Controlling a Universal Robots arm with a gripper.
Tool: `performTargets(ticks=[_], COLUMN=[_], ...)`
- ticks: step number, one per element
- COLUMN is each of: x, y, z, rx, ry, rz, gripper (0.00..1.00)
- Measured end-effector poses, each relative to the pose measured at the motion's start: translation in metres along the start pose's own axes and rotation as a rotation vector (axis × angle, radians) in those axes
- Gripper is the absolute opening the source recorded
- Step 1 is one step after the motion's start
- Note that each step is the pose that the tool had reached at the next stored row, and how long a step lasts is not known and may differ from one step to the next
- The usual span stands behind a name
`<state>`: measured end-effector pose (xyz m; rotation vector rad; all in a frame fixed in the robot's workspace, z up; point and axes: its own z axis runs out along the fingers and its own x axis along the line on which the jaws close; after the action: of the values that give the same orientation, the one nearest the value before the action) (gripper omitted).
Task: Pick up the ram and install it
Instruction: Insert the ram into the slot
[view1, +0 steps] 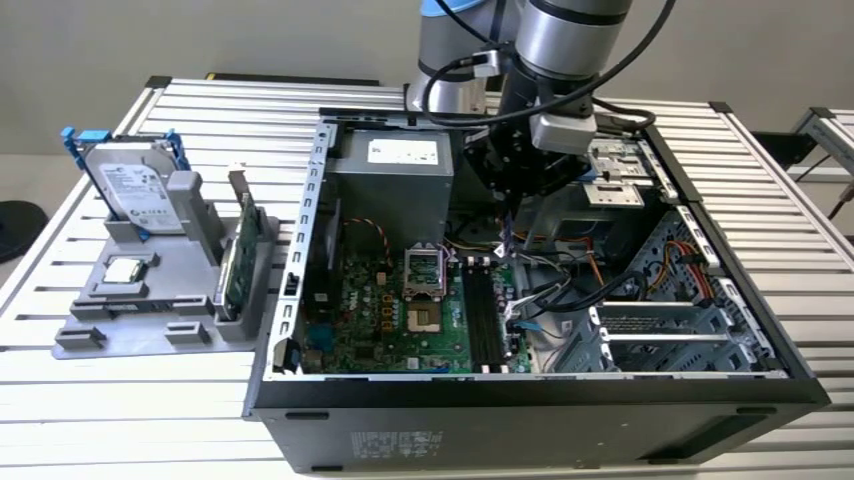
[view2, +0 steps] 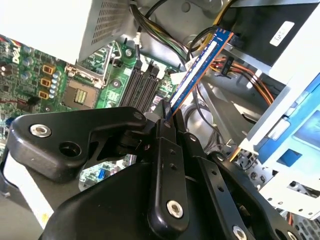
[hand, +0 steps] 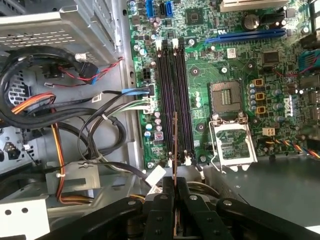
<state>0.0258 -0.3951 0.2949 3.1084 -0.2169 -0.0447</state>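
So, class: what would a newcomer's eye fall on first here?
The open computer case with its green motherboard dominates the exterior view. In the first wrist view, the gripper holds the ram edge-on above the black slots. A hard drive stands at the exterior view's left.

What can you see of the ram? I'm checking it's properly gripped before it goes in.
The ram is a long, thin stick, blue-edged with a pale label along its side. The gripper is shut on the middle, fingers clamping it edge-on. It hangs in the air above the motherboard's black slots, roughly in line with them, not yet seated.
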Motion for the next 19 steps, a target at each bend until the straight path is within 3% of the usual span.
performTargets(ticks=[19], x=[0.0012], y=[-0.0004], z=[0.0109], rx=[0.0007], ry=[0.0], rz=[0.021], gripper=[0.0])
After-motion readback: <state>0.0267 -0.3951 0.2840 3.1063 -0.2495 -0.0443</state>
